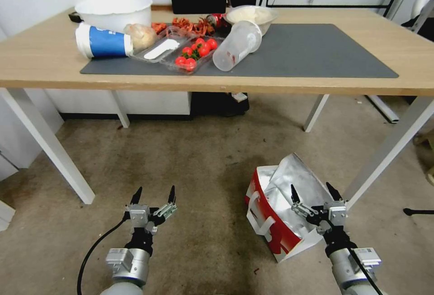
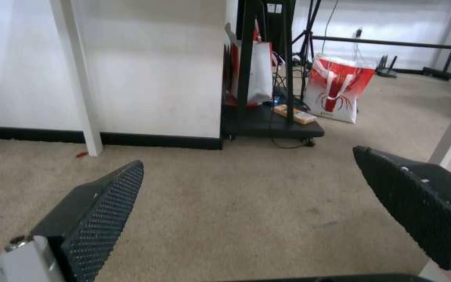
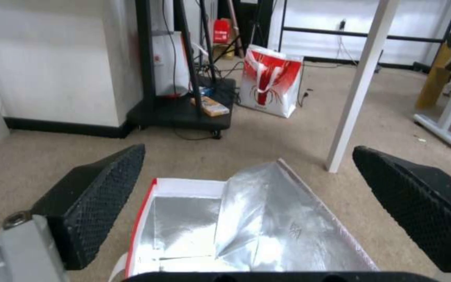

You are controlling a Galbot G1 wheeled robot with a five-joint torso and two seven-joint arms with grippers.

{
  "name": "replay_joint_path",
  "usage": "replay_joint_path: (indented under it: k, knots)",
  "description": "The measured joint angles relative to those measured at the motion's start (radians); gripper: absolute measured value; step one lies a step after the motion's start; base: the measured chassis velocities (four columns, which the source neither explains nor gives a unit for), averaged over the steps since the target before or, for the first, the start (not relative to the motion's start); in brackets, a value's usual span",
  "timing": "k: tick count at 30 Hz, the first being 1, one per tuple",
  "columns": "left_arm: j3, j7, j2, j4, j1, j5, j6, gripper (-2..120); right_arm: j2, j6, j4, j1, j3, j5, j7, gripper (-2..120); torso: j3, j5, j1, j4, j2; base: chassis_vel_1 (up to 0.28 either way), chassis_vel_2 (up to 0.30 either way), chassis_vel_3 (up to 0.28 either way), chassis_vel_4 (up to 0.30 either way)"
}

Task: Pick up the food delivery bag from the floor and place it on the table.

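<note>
The food delivery bag (image 1: 271, 222) stands on the floor (image 1: 194, 159) at the lower right, red and white, its mouth open and its silver foil lining (image 3: 257, 231) showing. A white strap handle hangs on its red side. My right gripper (image 1: 312, 191) hovers open just above the bag's mouth, fingers (image 3: 100, 188) spread to either side of the foil. My left gripper (image 1: 154, 191) is open over bare floor to the bag's left, holding nothing. The table (image 1: 316, 82) with its dark grey mat (image 1: 316, 51) lies ahead.
On the mat's left half lie a white bowl (image 1: 115, 10), a tipped blue-and-white cup (image 1: 101, 42), a tomato tray (image 1: 194, 55) and a tipped clear cup (image 1: 237, 46). A white table leg (image 1: 389, 150) stands close right of the bag. Another red-and-white bag (image 3: 270, 80) stands far behind.
</note>
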Motion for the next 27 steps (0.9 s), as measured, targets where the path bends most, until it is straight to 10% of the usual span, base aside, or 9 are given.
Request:
replay_joint_path:
  k: [27]
  knots:
    - [0.002, -0.005, 0.0, 0.004, 0.0, 0.005, -0.007, 100, -0.003, -0.007, 0.004, -0.006, 0.008, 0.001, 0.002, 100, -0.095, 0.0, -0.014, 0.0, -0.108, 0.0, 0.0, 0.0, 0.0]
